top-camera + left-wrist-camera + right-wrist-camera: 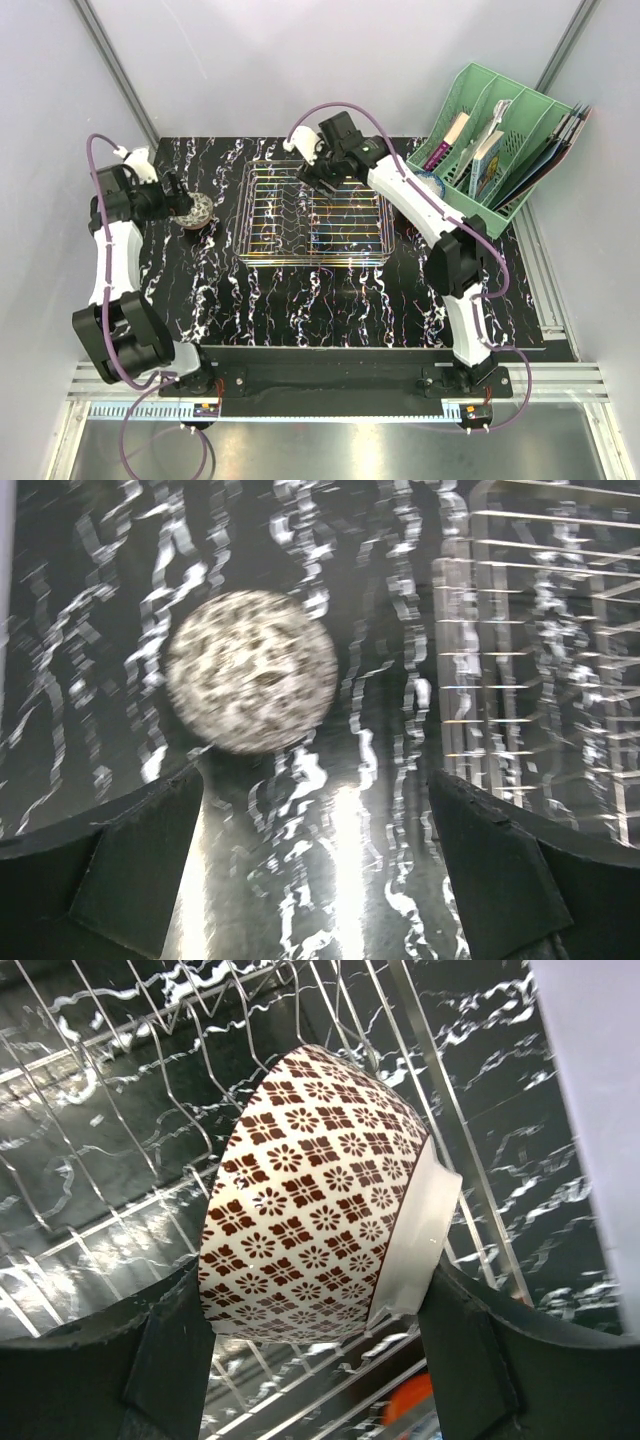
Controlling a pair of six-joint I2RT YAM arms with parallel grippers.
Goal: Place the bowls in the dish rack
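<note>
right hand [315,1360] pinches patterned bowl [310,1200] over dish rack [290,235]; left hand [315,815] spread.

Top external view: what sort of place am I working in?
Probably a lab test cell, not a kitchen: plain white walls close in a marble-patterned table, and the dish rack shares it with a green file organiser.

The left arm [108,262] and right arm [415,200] look alike: smooth white link shells joined by chunky black joint housings. A thin purple cable [340,104] loops loosely along each arm from base to wrist. Both bases are bolted to a black plate [330,378]. The fingers [130,870] are matte black wedges with flat inner faces.
</note>
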